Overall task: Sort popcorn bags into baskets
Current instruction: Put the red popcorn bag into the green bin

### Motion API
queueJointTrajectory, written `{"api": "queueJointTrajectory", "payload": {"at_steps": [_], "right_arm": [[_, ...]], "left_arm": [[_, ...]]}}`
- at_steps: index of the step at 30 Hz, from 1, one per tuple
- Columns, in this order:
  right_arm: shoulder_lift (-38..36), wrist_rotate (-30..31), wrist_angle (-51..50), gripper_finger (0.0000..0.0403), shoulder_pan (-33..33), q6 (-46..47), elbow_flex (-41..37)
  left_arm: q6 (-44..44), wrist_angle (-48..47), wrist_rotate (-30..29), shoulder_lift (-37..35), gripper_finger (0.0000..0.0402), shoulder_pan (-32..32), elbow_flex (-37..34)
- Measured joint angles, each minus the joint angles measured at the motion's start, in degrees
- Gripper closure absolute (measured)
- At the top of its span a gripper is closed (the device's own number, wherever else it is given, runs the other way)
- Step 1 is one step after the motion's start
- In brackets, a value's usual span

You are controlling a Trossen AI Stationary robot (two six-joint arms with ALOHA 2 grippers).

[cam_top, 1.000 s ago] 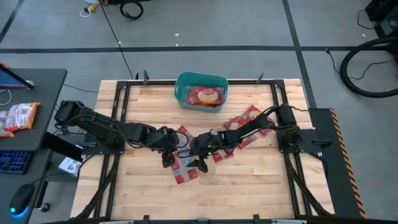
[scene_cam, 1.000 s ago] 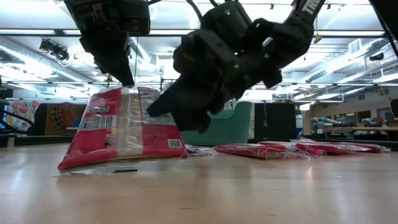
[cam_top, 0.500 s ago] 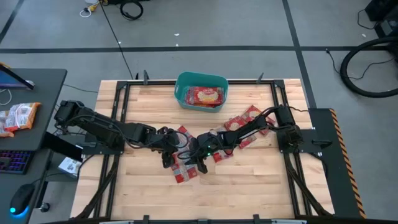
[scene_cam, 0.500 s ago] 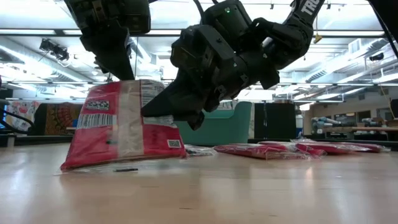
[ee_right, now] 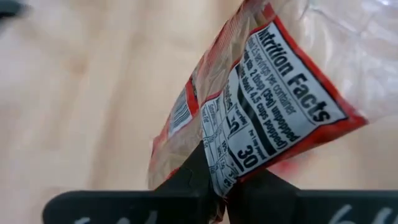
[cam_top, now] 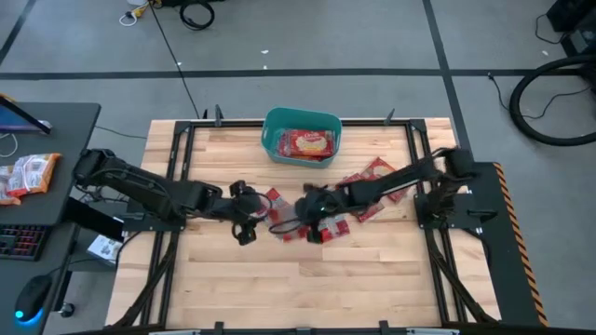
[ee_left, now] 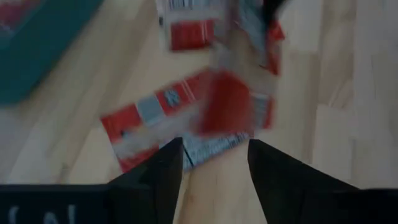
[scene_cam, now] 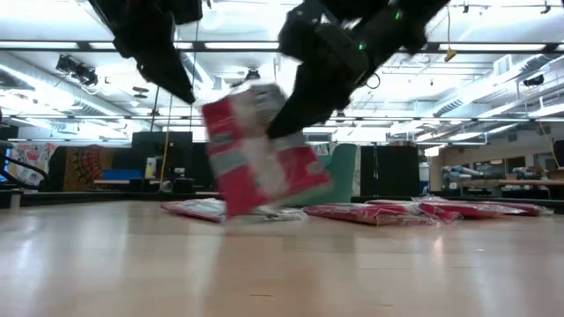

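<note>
Hanging from the right gripper (scene_cam: 295, 110), a popcorn bag (scene_cam: 260, 145) was clear of the table (cam_top: 372, 279) mid-table, with the teal basket (cam_top: 300, 126) lying beyond it at the far edge.

Its fingers were clamped together on the bag's upper edge, so the packet's long axis ran downward and tilted from the grip; the right arm alone carried it. The left gripper (ee_left: 214, 155) hovered just beside, fingers apart and empty, over loose packets (ee_left: 180, 112). The low view showed the bag lifted off the wood, which the high view did not; the high view showed a packet already in the basket.
</note>
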Motion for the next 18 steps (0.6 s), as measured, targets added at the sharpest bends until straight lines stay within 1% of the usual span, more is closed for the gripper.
{"api": "queueJointTrajectory", "payload": {"at_steps": [1, 3, 5, 8, 14, 16, 18], "right_arm": [[-1.8, 3.5, -3.1, 0.0375, 0.0, -0.5, 0.3], [-5.0, 10.6, -9.8, 0.0375, 0.0, -1.6, 1.8], [-7.4, 17.3, -14.4, 0.0375, -0.1, -2.9, 3.5], [-8.9, 24.9, -19.2, 0.0375, -1.0, -5.3, 6.2], [-8.6, 37.9, -20.1, 0.0375, -4.1, -12.9, 10.1], [-8.4, 41.2, -17.6, 0.0375, -5.9, -15.2, 10.2], [-8.3, 45.1, -16.2, 0.0375, -8.0, -17.5, 10.2]], "left_arm": [[1.1, 1.3, -0.9, -0.5, 0.022, -0.1, -0.6], [2.8, 3.8, -1.1, -0.9, 0.0225, -0.2, -2.1], [4.4, 7.4, -1.0, -1.3, 0.023, -0.1, -3.8], [5.9, 12.4, -1.0, -1.4, 0.0232, -0.1, -6.0], [8.6, 18.7, -0.9, -1.4, 0.0233, 1.1, -10.5], [10.5, 21.4, -0.7, -1.3, 0.0233, 1.9, -12.3], [13.1, 24.3, 0.8, -1.4, 0.0233, 3.4, -14.0]]}}
